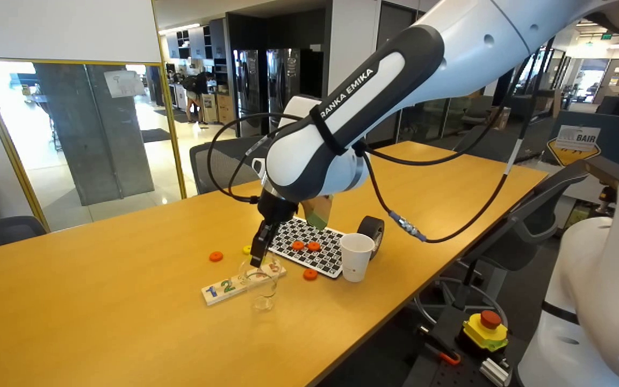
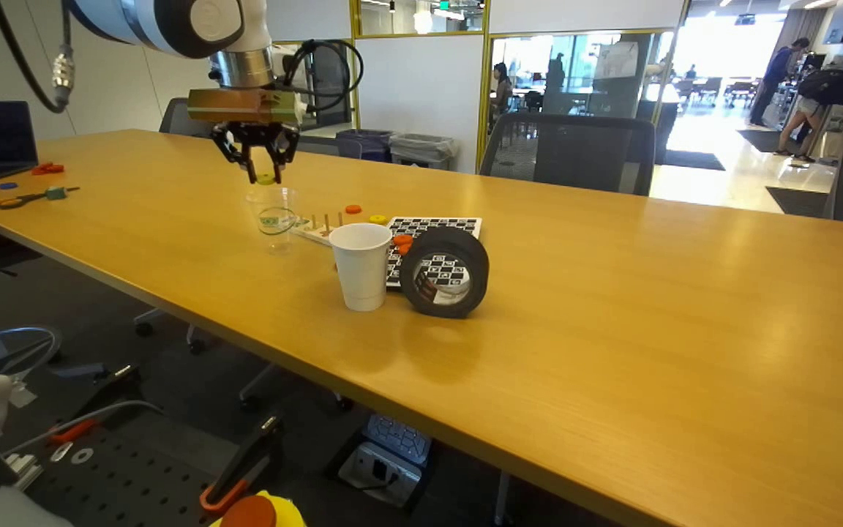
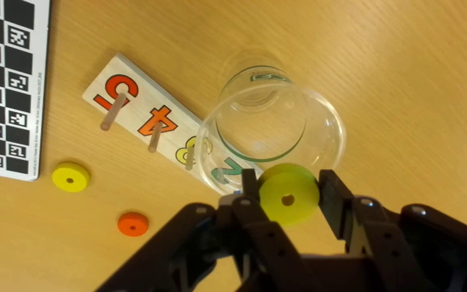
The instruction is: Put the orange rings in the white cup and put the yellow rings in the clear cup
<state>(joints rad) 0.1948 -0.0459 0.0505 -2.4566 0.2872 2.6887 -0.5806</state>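
Here, in the wrist view, the gripper [image 3: 289, 182] is narrowed on a yellow ring [image 3: 288, 188], pinching it by opposite edges. The mouth of the clear cup [image 3: 266, 138] lies beyond; the yellow ring hides part of the near rim, so true alignment cannot be told from this angle alone. A loose yellow ring [image 3: 71, 172] and a loose orange ring [image 3: 133, 221] lie on the table [image 3: 399, 81], near the numbered peg board [image 3: 144, 101].

In an exterior view, two orange rings [image 1: 314, 246] rest on the checkered mat [image 1: 317, 260], a further orange ring [image 1: 310, 274] lies just beside it, and the white cup [image 1: 355, 263] stands upright close to the mat's edge.

In an exterior view, with the black tape roll [image 2: 478, 274] in the foreground, the fingertips [image 2: 252, 174] hold the yellow ring just above the rim.

The step in hand is judged to be the release. It goes best with the ring centred over the mouth, and the fingertips parted only a little, above the rim: spread inside it, they could push or tip the cup, which is probably light. A straight upward retreat should follow.
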